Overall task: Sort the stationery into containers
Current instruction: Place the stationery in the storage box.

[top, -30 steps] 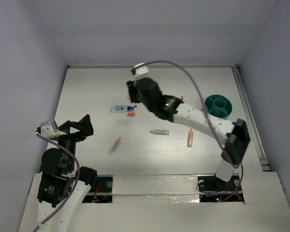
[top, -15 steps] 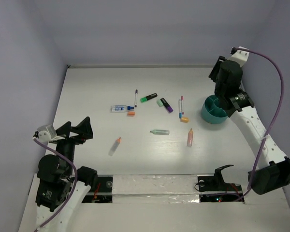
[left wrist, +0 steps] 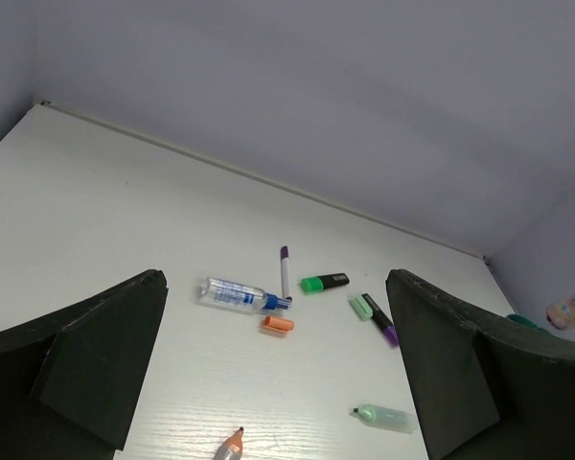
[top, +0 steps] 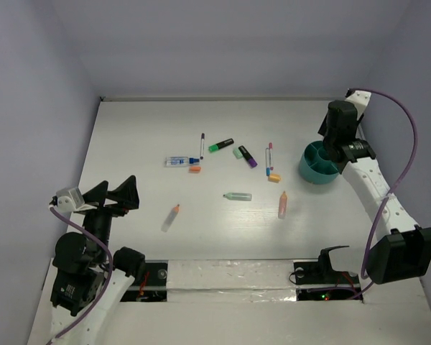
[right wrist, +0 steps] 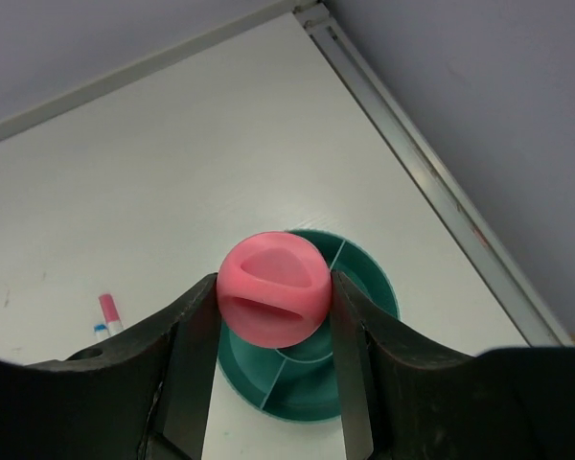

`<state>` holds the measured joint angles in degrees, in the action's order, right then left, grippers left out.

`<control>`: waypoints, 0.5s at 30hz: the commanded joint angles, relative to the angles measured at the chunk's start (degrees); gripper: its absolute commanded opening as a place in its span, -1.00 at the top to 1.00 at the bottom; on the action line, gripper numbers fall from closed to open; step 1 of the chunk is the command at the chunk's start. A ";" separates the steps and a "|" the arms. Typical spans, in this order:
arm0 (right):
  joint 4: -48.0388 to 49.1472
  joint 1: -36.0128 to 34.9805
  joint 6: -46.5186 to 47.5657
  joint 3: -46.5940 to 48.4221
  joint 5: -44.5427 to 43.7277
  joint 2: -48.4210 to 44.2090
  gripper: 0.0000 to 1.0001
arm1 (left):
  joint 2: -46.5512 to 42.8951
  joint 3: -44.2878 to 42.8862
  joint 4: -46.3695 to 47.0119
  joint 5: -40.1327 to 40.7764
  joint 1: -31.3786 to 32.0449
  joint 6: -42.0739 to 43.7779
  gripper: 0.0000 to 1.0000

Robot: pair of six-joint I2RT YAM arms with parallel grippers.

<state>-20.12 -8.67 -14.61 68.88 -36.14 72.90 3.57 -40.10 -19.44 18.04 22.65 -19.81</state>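
My right pincer [top: 335, 147] is pinching the pink-capped tube [right wrist: 273, 287], one finger on each side of its round cap. It hangs directly over the teal tub [top: 312, 175] at the right side of the bench [top: 129, 129]. The wrist view shows the tube above the tub's dividers and not yet inside. The parts of the compartments I can see look bare, so I judge the sorting has hardly begun. This tube would be among the first pieces in.

My left pincer [top: 116, 190] is spread wide and carries nothing, hovering high over the near left of the bench, well apart from everything.

Nearly all the stationery is left to do. Near the middle lie a blue-labelled tube [top: 179, 161], an orange cap [top: 195, 169], a thin pen [top: 202, 144], a green marker [top: 220, 145] and a purple-tipped marker [top: 246, 156]. Closer to the tub are a pink-capped pen [top: 269, 156] and a second orange cap [top: 274, 177]. Toward me sit the pale-green marker [top: 238, 196], the salmon marker [top: 281, 205] and the orange marker [top: 172, 215].
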 commanded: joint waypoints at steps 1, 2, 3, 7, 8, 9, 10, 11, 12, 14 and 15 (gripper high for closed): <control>1.66 0.49 -2.26 -2.25 1.16 -3.38 0.66 | -0.94 0.02 2.57 0.15 0.46 0.30 -0.98; 1.58 0.49 -2.52 -2.70 1.60 -3.47 0.67 | -0.85 0.02 2.48 0.15 0.46 0.30 -0.98; 1.57 0.49 -3.14 -3.05 1.77 -3.64 0.67 | -0.94 0.02 2.57 0.15 0.46 0.30 -0.98; 1.57 0.49 -3.76 -4.81 2.21 -4.00 0.68 | -0.76 0.02 2.48 0.15 0.46 0.30 -0.98; 1.92 0.49 -3.93 -5.24 2.21 -4.35 0.68 | -0.67 0.02 2.57 0.15 0.46 0.21 -0.98; 2.27 0.49 -3.85 -6.12 2.21 -4.52 0.68 | -0.59 0.11 2.57 0.15 0.46 0.30 -0.98; 2.36 0.49 -3.85 -6.39 2.13 -4.70 0.68 | -0.59 0.02 2.65 0.06 0.46 0.30 -0.98; 2.28 0.49 -3.85 -6.65 1.95 -4.79 0.68 | -0.50 0.11 2.65 0.06 0.46 0.30 -0.98; 2.19 0.49 -3.85 -6.92 1.60 -4.79 0.68 | -0.41 0.02 2.65 -0.02 0.46 0.30 -0.98; 2.36 0.49 -3.85 -7.27 1.34 -5.05 0.68 | -0.15 0.02 2.65 0.06 0.46 0.30 -0.98; 2.54 0.49 -3.93 -7.44 1.42 -5.40 0.68 | -0.15 0.11 2.57 0.06 0.46 0.30 -0.98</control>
<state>-21.02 -8.58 -17.80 61.60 -33.93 69.76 3.57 -40.10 -19.44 18.04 22.79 -19.81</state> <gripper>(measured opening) 0.506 0.989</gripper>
